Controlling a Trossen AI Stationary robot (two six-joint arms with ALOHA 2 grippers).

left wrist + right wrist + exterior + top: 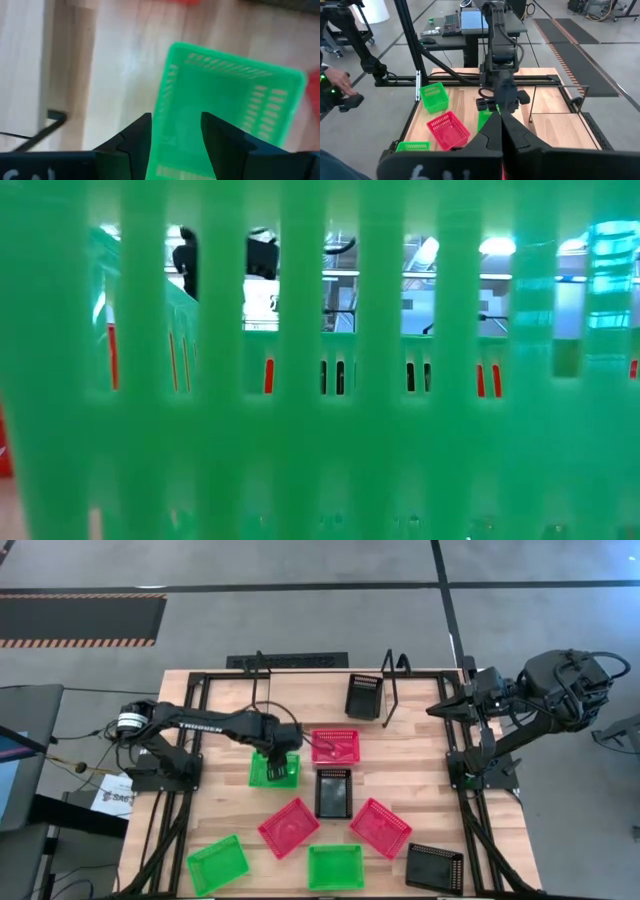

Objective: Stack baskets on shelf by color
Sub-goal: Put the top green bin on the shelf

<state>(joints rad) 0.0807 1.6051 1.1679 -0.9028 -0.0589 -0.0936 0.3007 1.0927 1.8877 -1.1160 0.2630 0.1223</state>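
Green basket sits directly under the left gripper, whose spread fingers straddle one wall; right gripper, pressed together, waits well apart.

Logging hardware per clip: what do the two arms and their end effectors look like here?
Both arms are dark, near black, built of jointed tubular links. The left arm carries white lettering along its forearm and a pale ring at its base joint. The right arm has a bulkier rounded housing. The left end effector has two dark wedge-shaped fingers; the right end effector looks the same, with faint white markings on its body.
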